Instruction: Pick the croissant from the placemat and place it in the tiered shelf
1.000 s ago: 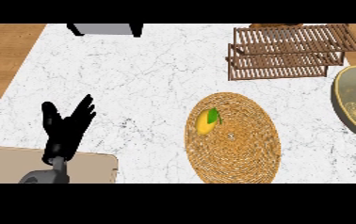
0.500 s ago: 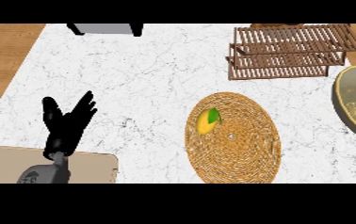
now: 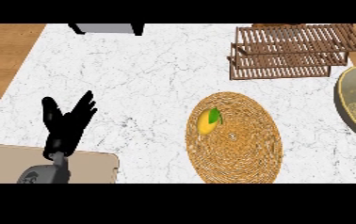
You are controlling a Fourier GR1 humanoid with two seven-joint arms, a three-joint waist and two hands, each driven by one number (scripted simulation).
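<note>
At lower left the left robot hand (image 3: 67, 122) rests released, well apart from the placemat (image 3: 240, 145)

1. You have a single head view, looking steeply down onto the white marble counter (image 3: 139, 77).
2. The round woven straw placemat (image 3: 240, 148) sits right of centre, low in view.
3. Beyond that placemat, the brown slatted wooden tiered shelf (image 3: 288, 51) reaches the far edge.
4. No second view overlaps it.
</note>
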